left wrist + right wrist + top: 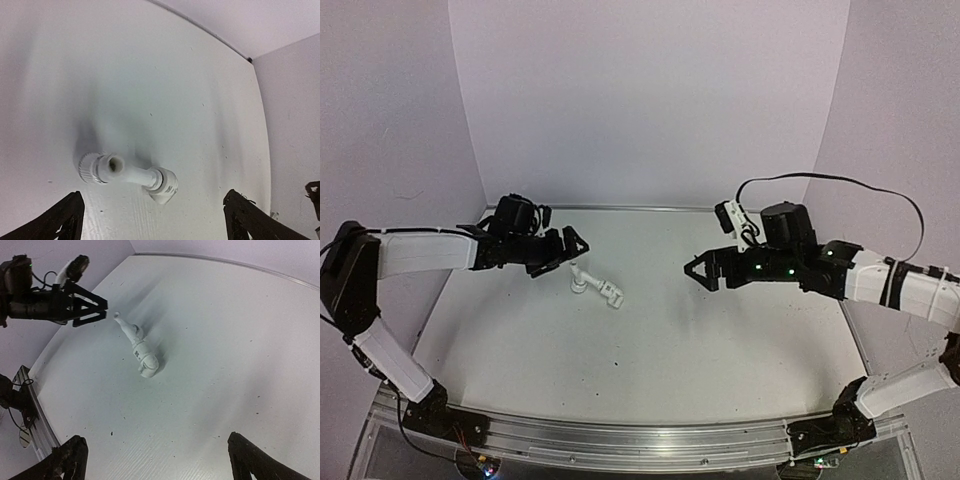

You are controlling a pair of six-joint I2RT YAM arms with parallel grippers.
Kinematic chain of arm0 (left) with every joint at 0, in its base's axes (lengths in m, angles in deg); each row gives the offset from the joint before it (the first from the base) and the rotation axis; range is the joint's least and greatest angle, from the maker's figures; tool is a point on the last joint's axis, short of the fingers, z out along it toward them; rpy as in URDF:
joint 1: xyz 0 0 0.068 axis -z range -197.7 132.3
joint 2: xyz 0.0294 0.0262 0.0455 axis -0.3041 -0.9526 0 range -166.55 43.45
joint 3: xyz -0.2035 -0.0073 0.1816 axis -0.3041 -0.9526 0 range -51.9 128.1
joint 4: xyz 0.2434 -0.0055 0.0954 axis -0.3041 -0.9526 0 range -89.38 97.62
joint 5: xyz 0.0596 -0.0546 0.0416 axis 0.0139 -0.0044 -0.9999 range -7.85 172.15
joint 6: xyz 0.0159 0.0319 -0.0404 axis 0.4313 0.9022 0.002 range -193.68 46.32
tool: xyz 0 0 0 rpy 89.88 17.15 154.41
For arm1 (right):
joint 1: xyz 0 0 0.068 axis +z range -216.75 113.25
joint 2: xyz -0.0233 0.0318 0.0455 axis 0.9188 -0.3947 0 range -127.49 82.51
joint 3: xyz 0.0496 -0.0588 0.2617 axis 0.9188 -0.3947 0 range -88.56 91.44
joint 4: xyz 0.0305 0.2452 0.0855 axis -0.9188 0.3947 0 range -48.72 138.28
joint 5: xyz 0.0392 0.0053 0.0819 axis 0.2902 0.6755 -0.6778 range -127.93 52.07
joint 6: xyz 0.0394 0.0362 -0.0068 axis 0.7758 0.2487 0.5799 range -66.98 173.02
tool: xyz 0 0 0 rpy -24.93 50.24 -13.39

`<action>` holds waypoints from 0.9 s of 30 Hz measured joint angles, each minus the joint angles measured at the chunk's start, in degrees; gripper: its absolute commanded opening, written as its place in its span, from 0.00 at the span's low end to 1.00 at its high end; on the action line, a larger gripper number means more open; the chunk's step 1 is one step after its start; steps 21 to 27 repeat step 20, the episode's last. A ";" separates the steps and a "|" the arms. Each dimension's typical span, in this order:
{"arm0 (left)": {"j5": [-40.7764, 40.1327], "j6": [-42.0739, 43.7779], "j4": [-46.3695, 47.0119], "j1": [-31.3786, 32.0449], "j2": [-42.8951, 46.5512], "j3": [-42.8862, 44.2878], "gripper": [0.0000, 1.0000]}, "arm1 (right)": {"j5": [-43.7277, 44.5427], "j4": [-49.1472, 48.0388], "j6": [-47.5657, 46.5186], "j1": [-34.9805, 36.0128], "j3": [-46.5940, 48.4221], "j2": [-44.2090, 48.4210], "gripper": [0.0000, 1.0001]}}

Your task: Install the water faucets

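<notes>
The water faucets lie joined as one white bent faucet [596, 286] on the white table, left of centre. It shows in the left wrist view [131, 174] and in the right wrist view [140, 353]. My left gripper [570, 246] hovers open and empty just above and left of it, not touching. Its black fingertips [65, 217] frame the faucet from above. My right gripper [696, 270] is open and empty, well to the right of the faucet and pointing toward it. Its fingertips [70, 457] show at the bottom of the right wrist view.
The white table [720, 340] is walled by pale panels at the back and sides. A metal rail [620, 440] runs along the near edge with both arm bases on it. A black cable [840, 185] loops above the right arm.
</notes>
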 measured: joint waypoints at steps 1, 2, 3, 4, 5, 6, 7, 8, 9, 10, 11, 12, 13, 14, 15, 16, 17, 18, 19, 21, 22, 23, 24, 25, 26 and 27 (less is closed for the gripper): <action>-4.68 1.51 -3.04 0.02 3.06 0.31 1.00 | 2.01 0.76 -0.37 0.00 -0.42 2.12 0.98; -8.63 2.75 -5.42 0.11 5.95 0.70 0.99 | 3.85 1.31 -0.70 0.07 -0.55 4.07 0.98; -11.91 3.89 -7.02 0.15 8.33 0.92 0.99 | 5.88 1.73 -0.98 0.09 -0.55 6.08 0.98; -16.57 5.42 -8.92 0.15 12.09 1.03 0.99 | 8.39 1.99 -1.40 0.09 -0.55 8.48 0.98; -20.00 6.60 -10.23 0.15 15.63 1.07 0.99 | 10.56 2.12 -1.86 0.09 -0.55 10.75 0.98; -22.43 7.48 -10.99 0.15 18.47 1.07 0.99 | 12.20 2.29 -2.25 0.09 -0.55 12.63 0.98; -24.87 8.66 -11.76 0.13 21.88 1.07 0.99 | 13.99 2.67 -2.80 0.09 -0.52 14.93 0.98; -26.88 9.73 -12.28 0.09 25.05 1.09 0.99 | 15.50 3.23 -3.39 0.09 -0.44 17.22 0.98; -28.70 11.17 -12.94 0.11 29.70 1.11 0.99 | 16.96 3.80 -3.93 0.09 -0.28 19.91 0.98; -29.27 11.78 -13.00 0.11 32.04 1.18 0.99 | 17.77 4.11 -4.28 0.09 -0.02 21.64 0.98; -29.92 12.94 -13.11 0.11 35.36 1.44 0.99 | 18.38 4.28 -4.72 0.09 0.28 23.56 0.98; -30.23 13.55 -13.31 0.11 37.35 1.81 0.99 | 18.80 4.57 -5.11 0.09 0.76 25.31 0.98; -30.25 14.32 -13.29 0.11 39.12 2.21 0.99 | 18.95 4.74 -5.33 0.09 1.25 26.56 0.98; -30.21 14.99 -13.29 0.11 40.89 2.71 0.99 | 19.04 4.85 -5.57 0.09 1.84 27.98 0.98; -30.12 16.00 -13.27 0.11 42.80 3.41 0.99 | 19.04 4.90 -5.79 0.09 2.51 29.40 0.98; -30.01 16.70 -13.22 0.11 44.17 3.96 0.99 | 19.02 4.96 -5.97 0.09 2.95 30.27 0.98; -29.90 17.20 -13.22 0.11 44.89 4.24 0.99 | 19.02 4.96 -6.03 0.09 3.26 30.84 0.98; -29.57 18.36 -12.94 0.13 46.93 4.76 0.99 | 19.02 4.96 -6.25 0.09 4.11 32.11 0.98; -29.42 18.99 -12.76 0.13 48.00 4.85 0.99 | 18.99 4.94 -6.34 0.09 4.39 32.74 0.98; -29.31 19.12 -12.76 0.13 48.37 4.87 0.99 | 18.99 4.94 -6.34 0.09 4.44 32.94 0.98; -29.31 19.12 -12.76 0.13 48.37 4.87 0.99 | 18.99 4.94 -6.34 0.09 4.44 32.94 0.98; -29.31 19.12 -12.76 0.13 48.37 4.87 0.99 | 18.99 4.94 -6.34 0.09 4.44 32.94 0.98; -29.31 19.12 -12.76 0.13 48.37 4.87 0.99 | 18.99 4.94 -6.34 0.09 4.44 32.94 0.98; -29.31 19.12 -12.76 0.13 48.37 4.87 0.99 | 18.99 4.94 -6.34 0.09 4.44 32.94 0.98; -29.31 19.12 -12.76 0.13 48.37 4.87 0.99 | 18.99 4.94 -6.34 0.09 4.44 32.94 0.98; -29.31 19.12 -12.76 0.13 48.37 4.87 0.99 | 18.99 4.94 -6.34 0.09 4.44 32.94 0.98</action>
